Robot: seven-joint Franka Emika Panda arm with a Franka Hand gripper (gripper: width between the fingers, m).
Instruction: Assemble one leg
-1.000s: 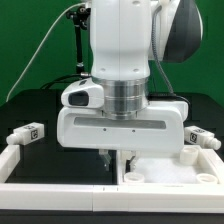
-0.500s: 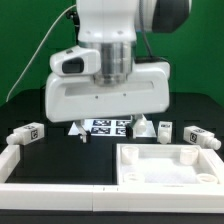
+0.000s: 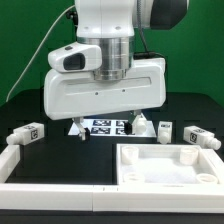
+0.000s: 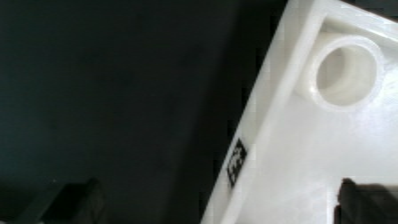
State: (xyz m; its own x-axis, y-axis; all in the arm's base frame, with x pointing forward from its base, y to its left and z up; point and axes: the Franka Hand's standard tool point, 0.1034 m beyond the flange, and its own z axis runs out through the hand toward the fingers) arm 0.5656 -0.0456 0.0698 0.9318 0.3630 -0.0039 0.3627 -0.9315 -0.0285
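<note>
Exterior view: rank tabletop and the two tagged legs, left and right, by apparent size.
1. Tabletop: largest, though nearest the camera.
2 and 3. Leg at the exterior view's left, leg at the exterior view's right: alike, not ranked.

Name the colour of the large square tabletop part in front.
The tabletop is plain white; the exterior view shows it best.

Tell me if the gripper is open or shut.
Open: the gripper has its fingers far apart in the wrist view, nothing held between them.
</note>
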